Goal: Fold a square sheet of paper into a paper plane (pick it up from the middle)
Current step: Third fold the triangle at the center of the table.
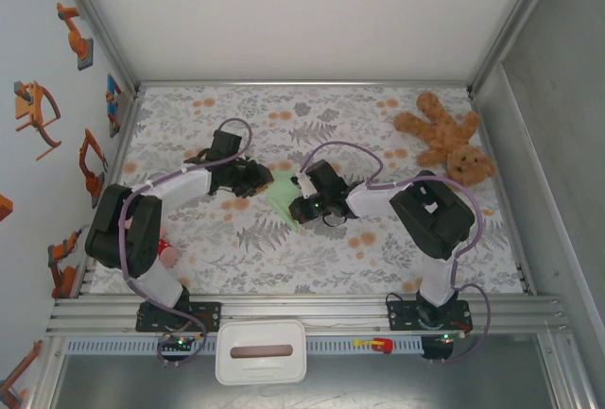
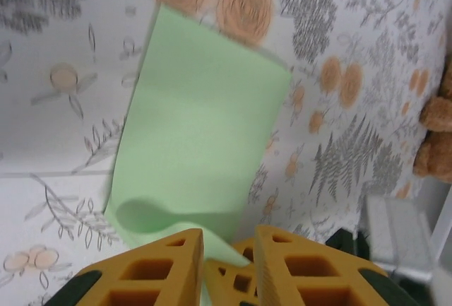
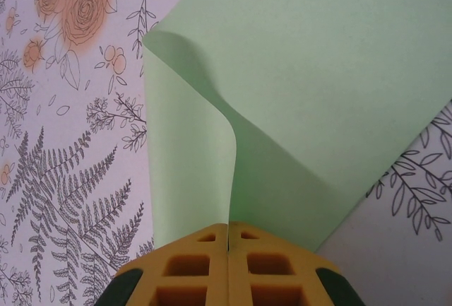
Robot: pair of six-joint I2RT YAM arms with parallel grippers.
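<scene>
Handling: the square sheet of paper [image 1: 282, 195] is thin, light and limp. It creases easily, so I judge an edge or a fold ridge to be the best hold.
Top view: the sheet lies mid-table [image 1: 397, 258]; the left gripper [image 1: 264, 182] is at its 10 o'clock and the right gripper [image 1: 297, 204] at its 4 o'clock.
Left wrist view: jaws slightly parted, with the gap empty, above the curled near edge — the sheet runs toward 12 o'clock.
Right wrist view: jaws pressed together, pinching a raised fold — the rest spreads toward 1 o'clock.

brown teddy bear [image 1: 446, 140] lies on floral tablecloth [image 1: 284, 260]
</scene>
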